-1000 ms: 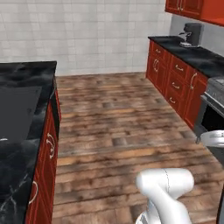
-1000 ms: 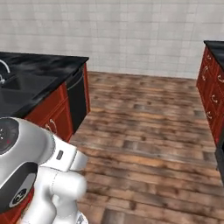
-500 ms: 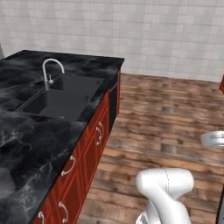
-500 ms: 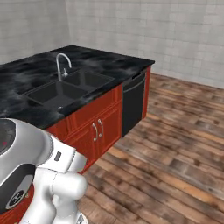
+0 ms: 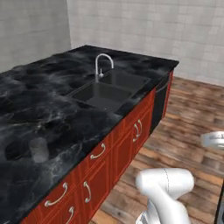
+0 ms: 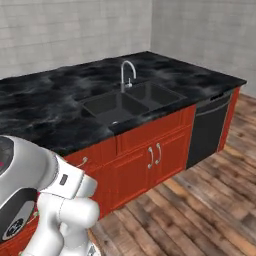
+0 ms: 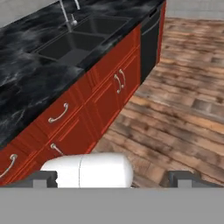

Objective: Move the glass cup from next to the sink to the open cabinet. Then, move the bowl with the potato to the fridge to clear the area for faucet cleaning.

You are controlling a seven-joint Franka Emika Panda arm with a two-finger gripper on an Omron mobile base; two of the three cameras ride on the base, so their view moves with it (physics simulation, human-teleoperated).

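Note:
The glass cup (image 5: 38, 149) stands upright on the black marble counter (image 5: 57, 113), well left of the sink (image 5: 105, 94) as the left base view shows it. Just left of the glass lies a dark round shape (image 5: 14, 149); I cannot tell whether it is the bowl, and no potato shows. In the hand view my gripper (image 7: 113, 178) is open, its fingertips (image 7: 43, 177) far apart with nothing between them. It hangs over the wood floor, well away from the counter and the glass.
A curved chrome faucet (image 5: 103, 63) rises behind the double sink (image 6: 127, 102). Red cabinet doors and drawers (image 6: 150, 160) run below the counter, with a black dishwasher (image 6: 210, 130) at its end. Open wood floor (image 7: 183, 100) lies to the right.
The whole picture has swung, so the base and its cameras have moved. The counter with the sink now sits closer and more central, and the glass cup has come into view.

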